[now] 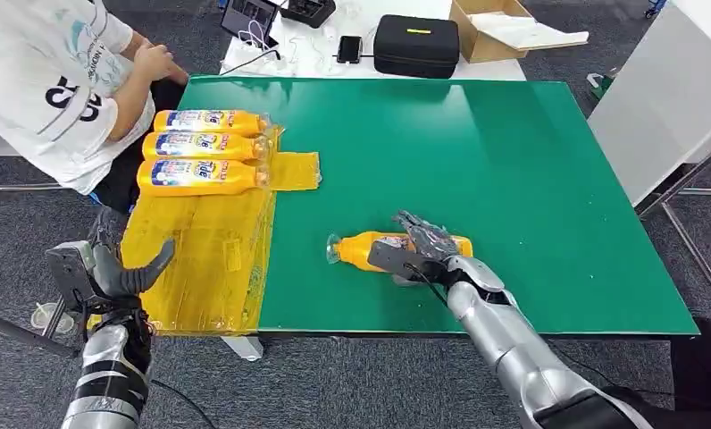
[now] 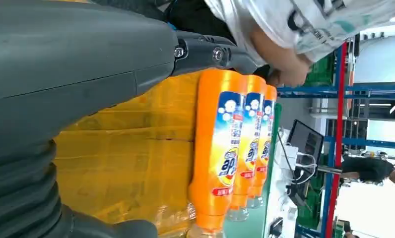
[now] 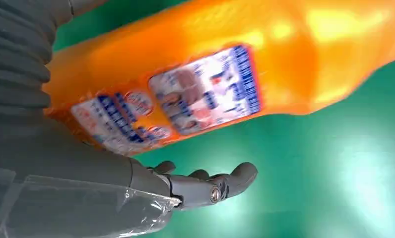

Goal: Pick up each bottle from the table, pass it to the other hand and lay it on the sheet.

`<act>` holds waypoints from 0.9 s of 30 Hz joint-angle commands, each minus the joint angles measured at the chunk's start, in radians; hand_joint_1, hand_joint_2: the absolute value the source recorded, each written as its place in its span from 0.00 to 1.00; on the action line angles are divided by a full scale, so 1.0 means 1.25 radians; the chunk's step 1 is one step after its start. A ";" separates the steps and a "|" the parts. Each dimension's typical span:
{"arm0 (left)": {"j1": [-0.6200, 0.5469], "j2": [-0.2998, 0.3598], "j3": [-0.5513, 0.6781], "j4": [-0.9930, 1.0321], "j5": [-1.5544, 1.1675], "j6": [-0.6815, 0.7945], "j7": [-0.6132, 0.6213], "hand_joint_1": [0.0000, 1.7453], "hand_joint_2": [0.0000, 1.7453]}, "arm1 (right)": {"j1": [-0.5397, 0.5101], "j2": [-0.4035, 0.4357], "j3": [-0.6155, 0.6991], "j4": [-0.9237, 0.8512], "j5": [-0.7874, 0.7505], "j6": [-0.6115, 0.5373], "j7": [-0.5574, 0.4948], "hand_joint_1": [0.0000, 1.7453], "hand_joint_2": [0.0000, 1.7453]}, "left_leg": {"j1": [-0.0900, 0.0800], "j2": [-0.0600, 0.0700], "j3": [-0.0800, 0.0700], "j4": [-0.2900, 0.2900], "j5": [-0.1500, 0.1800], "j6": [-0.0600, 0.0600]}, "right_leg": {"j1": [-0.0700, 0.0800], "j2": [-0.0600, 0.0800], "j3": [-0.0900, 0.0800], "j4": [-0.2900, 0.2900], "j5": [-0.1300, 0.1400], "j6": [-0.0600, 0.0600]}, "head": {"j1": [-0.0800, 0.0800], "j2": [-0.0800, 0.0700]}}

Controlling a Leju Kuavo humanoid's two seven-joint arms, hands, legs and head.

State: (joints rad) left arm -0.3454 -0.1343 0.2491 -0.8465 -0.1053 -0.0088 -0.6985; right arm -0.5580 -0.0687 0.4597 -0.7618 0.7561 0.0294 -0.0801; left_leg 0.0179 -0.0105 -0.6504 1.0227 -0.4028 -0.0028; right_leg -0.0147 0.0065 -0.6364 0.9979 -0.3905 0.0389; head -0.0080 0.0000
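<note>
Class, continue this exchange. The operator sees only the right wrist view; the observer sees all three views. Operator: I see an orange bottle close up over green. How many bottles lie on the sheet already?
Observer: Three orange bottles lie side by side at the far end of the yellow sheet.
Operator: Where is the left hand?
Observer: The left hand hovers at the sheet's near edge, holding nothing.
Operator: Is anyone close?
Observer: A person sits by the sheet's far corner, beside those bottles.
</note>
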 commanded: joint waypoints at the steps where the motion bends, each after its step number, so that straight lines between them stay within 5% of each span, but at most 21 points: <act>1: -0.037 0.007 0.012 0.082 0.012 -0.012 0.008 0.00 1.00 | -0.014 -0.067 0.100 0.052 0.017 0.045 0.032 0.00 1.00 | 0.000 -0.001 0.003 -0.001 -0.001 0.001 | 0.001 -0.002 0.004 -0.001 -0.001 -0.001 | 0.000 0.000; 15: -0.051 0.001 0.028 0.128 0.039 -0.037 0.020 0.00 1.00 | -0.070 -0.086 0.177 0.098 0.038 0.121 0.048 0.00 1.00 | 0.000 -0.001 0.007 -0.001 -0.001 0.001 | 0.001 -0.002 0.008 -0.002 -0.001 -0.002 | 0.000 0.000; 16: -0.054 -0.001 0.030 0.133 0.042 -0.039 0.018 0.00 1.00 | -0.077 -0.086 0.186 0.104 0.037 0.127 0.046 0.08 1.00 | 0.000 -0.001 0.005 -0.001 0.000 0.001 | 0.001 -0.002 0.006 -0.001 -0.001 -0.001 | 0.000 0.000; 17: -0.057 -0.001 0.029 0.139 0.042 -0.038 0.016 0.00 1.00 | -0.081 -0.084 0.192 0.111 0.029 0.131 0.040 0.65 1.00 | 0.000 -0.001 0.005 0.000 0.000 0.001 | 0.001 -0.002 0.006 -0.001 -0.001 -0.001 | 0.000 0.000; 18: -0.060 -0.002 0.028 0.143 0.042 -0.036 0.013 0.00 1.00 | -0.086 -0.085 0.204 0.117 0.023 0.136 0.036 1.00 1.00 | 0.000 -0.001 0.006 -0.001 0.000 0.001 | 0.001 -0.002 0.007 -0.001 -0.001 -0.001 | 0.000 0.000; 27: -0.056 -0.013 0.017 0.140 0.046 -0.042 0.006 0.00 1.00 | -0.057 -0.104 0.188 0.056 -0.075 0.101 0.002 1.00 1.00 | 0.000 -0.001 0.007 -0.001 0.000 0.001 | 0.001 -0.003 0.008 -0.002 -0.001 -0.001 | 0.000 0.000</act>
State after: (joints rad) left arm -0.3767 -0.1373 0.2655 -0.7439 -0.0530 -0.0557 -0.6855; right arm -0.6585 -0.1675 0.6615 -0.7092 0.7606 0.1827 -0.0435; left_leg 0.0179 -0.0103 -0.6450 1.0227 -0.4028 -0.0028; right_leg -0.0146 0.0065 -0.6314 0.9976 -0.3904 0.0390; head -0.0080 0.0000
